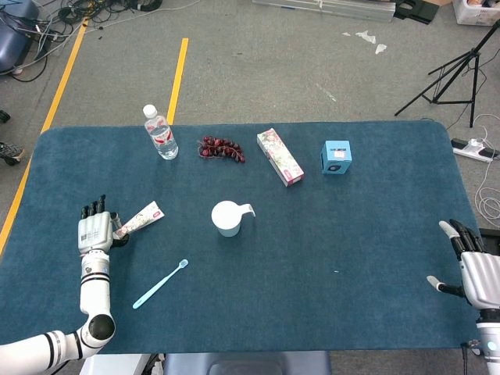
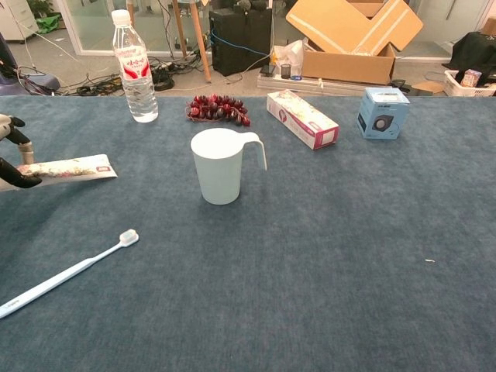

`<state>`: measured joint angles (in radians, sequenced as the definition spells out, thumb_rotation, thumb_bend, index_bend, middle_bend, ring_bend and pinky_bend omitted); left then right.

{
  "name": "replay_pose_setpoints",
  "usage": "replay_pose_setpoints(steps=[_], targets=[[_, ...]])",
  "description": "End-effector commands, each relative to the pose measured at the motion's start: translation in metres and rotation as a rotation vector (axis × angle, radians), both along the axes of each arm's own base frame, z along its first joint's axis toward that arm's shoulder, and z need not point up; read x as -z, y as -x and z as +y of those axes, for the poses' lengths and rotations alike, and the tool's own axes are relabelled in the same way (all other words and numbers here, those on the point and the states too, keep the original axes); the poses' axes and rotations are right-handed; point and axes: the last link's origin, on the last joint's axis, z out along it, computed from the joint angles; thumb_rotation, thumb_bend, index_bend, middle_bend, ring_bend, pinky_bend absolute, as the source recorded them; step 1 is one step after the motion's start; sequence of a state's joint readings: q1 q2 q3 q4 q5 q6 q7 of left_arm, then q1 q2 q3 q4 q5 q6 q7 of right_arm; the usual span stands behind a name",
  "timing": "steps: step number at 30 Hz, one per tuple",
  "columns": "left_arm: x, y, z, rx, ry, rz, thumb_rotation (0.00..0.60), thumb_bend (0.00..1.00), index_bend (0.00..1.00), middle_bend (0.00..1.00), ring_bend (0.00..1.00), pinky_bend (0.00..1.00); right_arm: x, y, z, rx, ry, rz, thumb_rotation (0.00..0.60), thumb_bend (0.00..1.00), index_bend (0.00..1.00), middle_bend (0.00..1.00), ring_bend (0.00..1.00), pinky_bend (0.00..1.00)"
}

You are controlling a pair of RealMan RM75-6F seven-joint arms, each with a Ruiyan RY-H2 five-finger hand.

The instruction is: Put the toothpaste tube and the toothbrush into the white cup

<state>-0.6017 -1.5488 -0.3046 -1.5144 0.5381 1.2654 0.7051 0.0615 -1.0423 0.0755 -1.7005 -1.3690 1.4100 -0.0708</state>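
The toothpaste tube (image 1: 141, 218) (image 2: 70, 167) lies at the table's left side, its left end pinched by my left hand (image 1: 94, 232) (image 2: 12, 155), which shows only at the frame edge in the chest view. The white cup (image 1: 227, 218) (image 2: 220, 166) stands upright near the table's middle, handle to the right. A light blue toothbrush (image 1: 160, 284) (image 2: 70, 271) lies diagonally on the cloth in front of the tube, untouched. My right hand (image 1: 475, 266) hangs open at the table's far right edge, holding nothing.
Along the back stand a water bottle (image 1: 159, 133) (image 2: 134, 68), a bunch of dark grapes (image 1: 221, 148) (image 2: 218, 109), a pink carton (image 1: 280, 156) (image 2: 302, 118) and a small blue box (image 1: 336, 157) (image 2: 383, 113).
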Motion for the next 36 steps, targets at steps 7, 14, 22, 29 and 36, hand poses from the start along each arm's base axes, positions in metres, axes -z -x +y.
replay_pose_setpoints(steps=[7, 14, 22, 29, 36], targets=[[-0.015, -0.018, -0.001, 0.063, 0.011, 0.039, 0.6, 0.59, 0.64, 0.0, 0.0, 0.01, 0.0, -0.001, 0.0, -0.002, -0.001, 0.0, 0.6, 0.02, 0.14, 0.11, 0.11, 0.37], [-0.019, -0.034, 0.001, 0.115, 0.021, 0.068, 0.6, 0.61, 0.64, 0.0, 0.0, 0.01, -0.001, -0.001, 0.001, -0.003, 0.003, -0.001, 0.6, 0.02, 0.14, 0.11, 0.11, 0.37], [-0.023, -0.052, 0.001, 0.178, 0.03, 0.091, 0.6, 0.62, 0.65, 0.0, 0.0, 0.01, -0.002, -0.001, 0.001, -0.006, 0.007, -0.005, 0.6, 0.02, 0.14, 0.11, 0.11, 0.37], [-0.027, -0.066, 0.003, 0.223, 0.032, 0.116, 0.6, 0.64, 0.66, 0.0, 0.0, 0.01, -0.003, -0.001, 0.001, -0.005, 0.008, -0.008, 0.6, 0.02, 0.15, 0.11, 0.11, 0.37], [-0.028, -0.073, 0.004, 0.245, 0.045, 0.144, 0.6, 0.64, 0.66, 0.0, 0.0, 0.01, -0.005, 0.0, 0.001, -0.005, 0.015, -0.013, 0.6, 0.02, 0.15, 0.11, 0.11, 0.37]])
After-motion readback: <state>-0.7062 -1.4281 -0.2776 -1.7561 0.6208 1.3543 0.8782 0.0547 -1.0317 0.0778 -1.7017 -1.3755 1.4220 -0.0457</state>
